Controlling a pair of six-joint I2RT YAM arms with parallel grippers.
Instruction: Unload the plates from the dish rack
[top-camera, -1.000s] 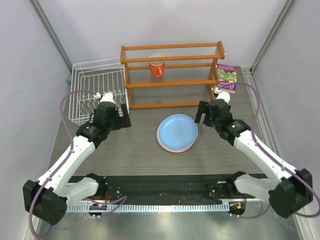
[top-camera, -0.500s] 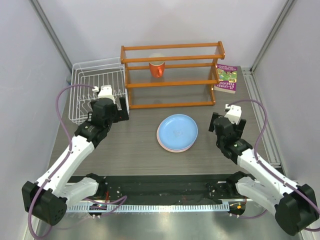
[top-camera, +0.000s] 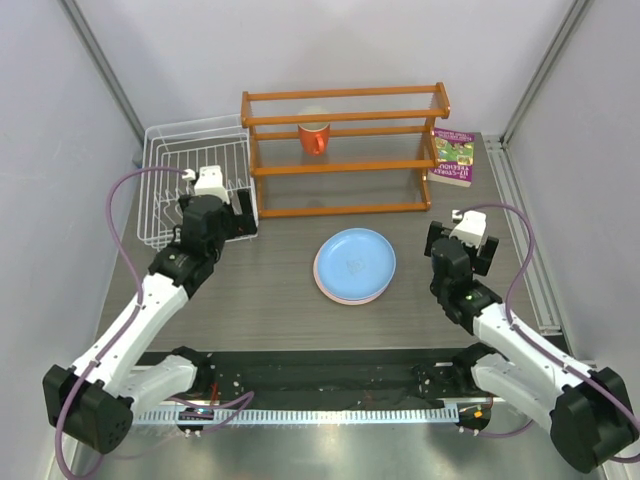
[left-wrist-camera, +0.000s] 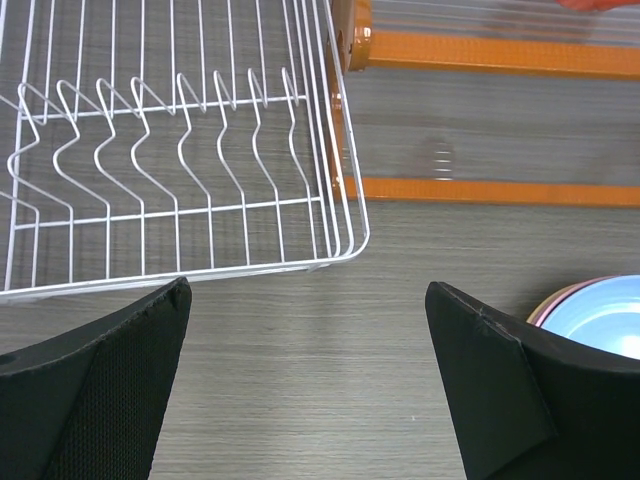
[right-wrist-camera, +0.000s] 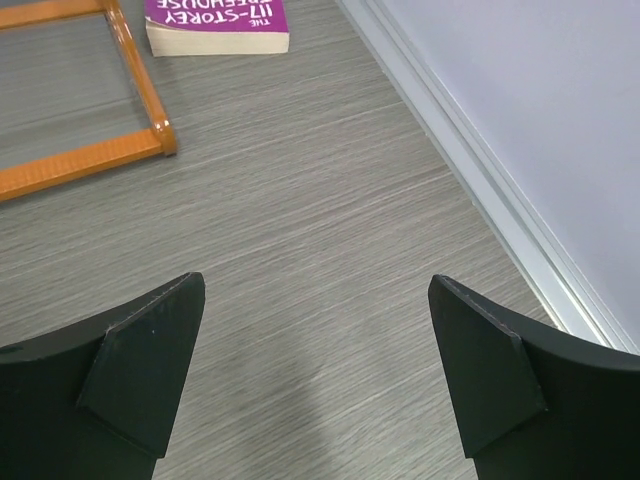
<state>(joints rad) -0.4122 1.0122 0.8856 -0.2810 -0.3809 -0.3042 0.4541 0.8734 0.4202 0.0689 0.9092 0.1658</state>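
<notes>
plates (top-camera: 355, 262) stacked flat, faces up (blue topmost) | dish rack (top-camera: 192, 178) upright

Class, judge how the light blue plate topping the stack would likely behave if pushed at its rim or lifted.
The light blue plate looks thin and plastic, so probably light and stiff. It rests on other smooth plates, so a push would likely slide it rather than tip it. Its shallow rim sits low, probably awkward to pinch.

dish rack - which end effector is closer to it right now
Left. The left end effector sits just off the dish rack's near right corner, open. The right end effector is far off to the right, beyond the stack of plates.
</notes>
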